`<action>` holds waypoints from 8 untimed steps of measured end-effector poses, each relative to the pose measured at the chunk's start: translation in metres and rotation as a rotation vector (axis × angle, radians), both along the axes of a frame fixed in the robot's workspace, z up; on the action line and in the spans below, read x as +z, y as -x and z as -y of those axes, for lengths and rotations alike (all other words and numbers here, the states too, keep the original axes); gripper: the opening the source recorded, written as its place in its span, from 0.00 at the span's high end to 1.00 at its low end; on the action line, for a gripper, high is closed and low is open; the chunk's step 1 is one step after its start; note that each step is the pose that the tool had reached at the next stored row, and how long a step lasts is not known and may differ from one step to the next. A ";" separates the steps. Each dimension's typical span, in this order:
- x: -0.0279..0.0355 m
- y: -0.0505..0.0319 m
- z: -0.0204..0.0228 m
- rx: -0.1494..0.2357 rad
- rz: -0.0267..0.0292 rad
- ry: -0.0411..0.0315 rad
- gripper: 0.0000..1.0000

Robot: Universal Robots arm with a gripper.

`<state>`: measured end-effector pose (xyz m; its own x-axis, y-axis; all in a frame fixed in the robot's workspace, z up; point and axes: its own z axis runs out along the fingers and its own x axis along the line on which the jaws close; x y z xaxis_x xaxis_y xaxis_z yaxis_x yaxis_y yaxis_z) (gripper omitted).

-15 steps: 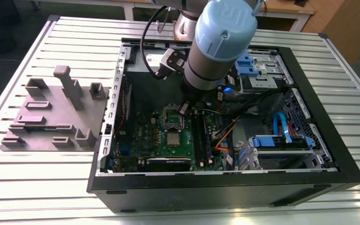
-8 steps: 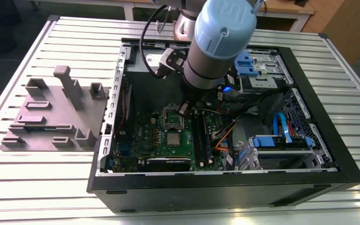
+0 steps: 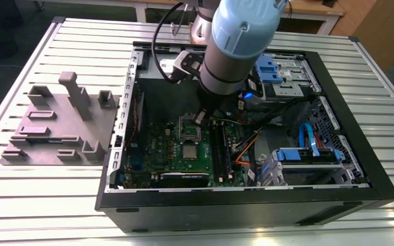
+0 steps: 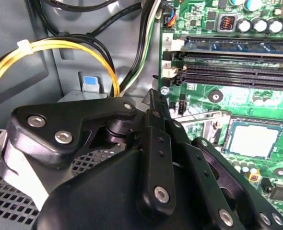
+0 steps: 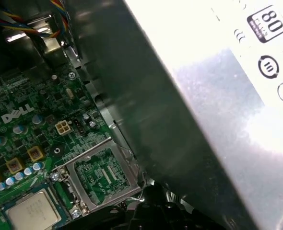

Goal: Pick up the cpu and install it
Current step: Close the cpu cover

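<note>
- The cpu (image 3: 191, 150) already sits in its socket on the motherboard (image 3: 157, 148).
- The hand (image 4: 153, 103) hovers near the cpu, fingers clenched, grasping nothing.

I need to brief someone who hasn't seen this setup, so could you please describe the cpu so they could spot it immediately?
Look inside the open black computer case, at the green motherboard on its floor. Near the board's middle lies the cpu, a small flat silvery square below the hinged-open socket frame. Its plain metal top sets it apart from the green circuitry around it.
</note>
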<state>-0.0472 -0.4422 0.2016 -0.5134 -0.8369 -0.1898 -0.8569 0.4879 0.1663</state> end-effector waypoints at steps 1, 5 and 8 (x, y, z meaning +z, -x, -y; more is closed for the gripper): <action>0.0007 0.0003 -0.0003 0.000 0.0000 0.0025 0.89; 0.0030 0.0016 -0.0013 0.000 -0.0001 0.0085 0.89; 0.0048 0.0028 -0.0018 0.000 0.0000 0.0101 0.89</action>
<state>-0.0500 -0.4404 0.2063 -0.5134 -0.8388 -0.1813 -0.8569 0.4896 0.1614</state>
